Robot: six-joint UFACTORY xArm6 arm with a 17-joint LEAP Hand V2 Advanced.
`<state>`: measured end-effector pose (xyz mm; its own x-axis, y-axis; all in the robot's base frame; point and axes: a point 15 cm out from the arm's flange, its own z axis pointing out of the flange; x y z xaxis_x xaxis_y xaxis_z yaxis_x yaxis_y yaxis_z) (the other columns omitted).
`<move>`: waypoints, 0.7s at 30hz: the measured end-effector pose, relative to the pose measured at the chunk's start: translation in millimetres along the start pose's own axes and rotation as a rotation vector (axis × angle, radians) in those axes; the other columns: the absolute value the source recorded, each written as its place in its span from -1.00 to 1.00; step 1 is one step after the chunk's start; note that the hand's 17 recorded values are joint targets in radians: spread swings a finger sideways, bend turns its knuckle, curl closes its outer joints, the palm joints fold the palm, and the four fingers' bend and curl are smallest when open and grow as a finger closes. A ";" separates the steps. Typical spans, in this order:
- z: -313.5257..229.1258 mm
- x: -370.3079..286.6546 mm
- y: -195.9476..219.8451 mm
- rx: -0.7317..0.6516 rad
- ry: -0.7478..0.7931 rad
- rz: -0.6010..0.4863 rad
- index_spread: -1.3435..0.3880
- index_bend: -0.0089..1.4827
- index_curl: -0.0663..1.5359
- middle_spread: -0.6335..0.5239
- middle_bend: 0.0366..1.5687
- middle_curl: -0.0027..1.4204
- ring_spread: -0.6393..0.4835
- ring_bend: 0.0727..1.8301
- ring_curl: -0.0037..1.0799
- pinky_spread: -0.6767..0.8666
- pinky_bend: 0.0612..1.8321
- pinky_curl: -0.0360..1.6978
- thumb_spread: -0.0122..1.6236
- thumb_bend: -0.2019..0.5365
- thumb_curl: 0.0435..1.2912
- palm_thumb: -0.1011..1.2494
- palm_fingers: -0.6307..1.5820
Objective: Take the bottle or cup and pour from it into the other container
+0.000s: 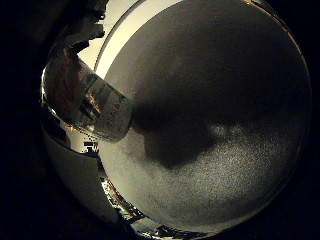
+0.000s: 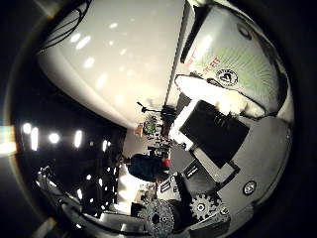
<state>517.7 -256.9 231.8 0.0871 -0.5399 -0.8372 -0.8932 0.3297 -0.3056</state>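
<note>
Curling round a labelled bottle, the hand holds it close against the palm, its white and black fingers pressed to the bottle's printed side. Beyond the fingers, the bottle's free end juts over a grey speckled surface, where its dark shadow falls just beside it.

Support surface: grey, matte, fine-grained tabletop, with a dark shadow across its middle. The bottle shows above its edge; contact with the tabletop cannot be told.
</note>
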 end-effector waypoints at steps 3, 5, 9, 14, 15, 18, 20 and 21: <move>-0.4 -19.8 -2.4 -0.001 -0.050 -0.014 0.13 0.14 0.22 -0.25 0.46 0.21 -0.26 0.49 0.24 -0.41 0.66 -0.41 -0.23 -0.51 0.04 0.69 0.48; -4.6 -35.8 -4.7 -0.004 -0.061 -0.033 0.13 0.16 0.25 -0.26 0.48 0.24 -0.27 0.50 0.28 -0.40 0.67 -0.38 -0.25 -0.51 0.07 0.69 0.46; -14.8 -61.7 -12.7 0.006 -0.043 -0.074 0.13 0.21 0.32 -0.29 0.52 0.31 -0.28 0.53 0.36 -0.40 0.69 -0.31 -0.29 -0.52 0.11 0.71 0.41; -10.0 -115.4 -23.1 -0.019 -0.014 -0.142 0.13 0.24 0.37 -0.31 0.53 0.37 -0.29 0.55 0.43 -0.40 0.71 -0.24 -0.30 -0.52 0.14 0.70 0.37; -5.5 -126.7 -24.4 -0.030 -0.011 -0.154 0.13 0.25 0.38 -0.32 0.53 0.38 -0.30 0.55 0.44 -0.40 0.71 -0.23 -0.30 -0.51 0.14 0.71 0.37; 17.6 -161.2 -24.7 -0.083 0.001 -0.189 0.13 0.26 0.39 -0.33 0.54 0.41 -0.31 0.55 0.48 -0.40 0.71 -0.20 -0.31 -0.52 0.15 0.71 0.36; 35.3 -181.7 -19.6 -0.140 0.031 -0.216 0.13 0.27 0.40 -0.34 0.54 0.43 -0.32 0.56 0.51 -0.39 0.72 -0.17 -0.29 -0.52 0.16 0.72 0.34; 43.3 -191.7 -16.7 -0.168 0.052 -0.234 0.12 0.28 0.41 -0.34 0.54 0.44 -0.32 0.56 0.52 -0.39 0.71 -0.16 -0.29 -0.51 0.17 0.73 0.34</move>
<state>535.0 -125.4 377.7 0.2808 -0.6265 -0.7271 -0.9123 0.0610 -0.4049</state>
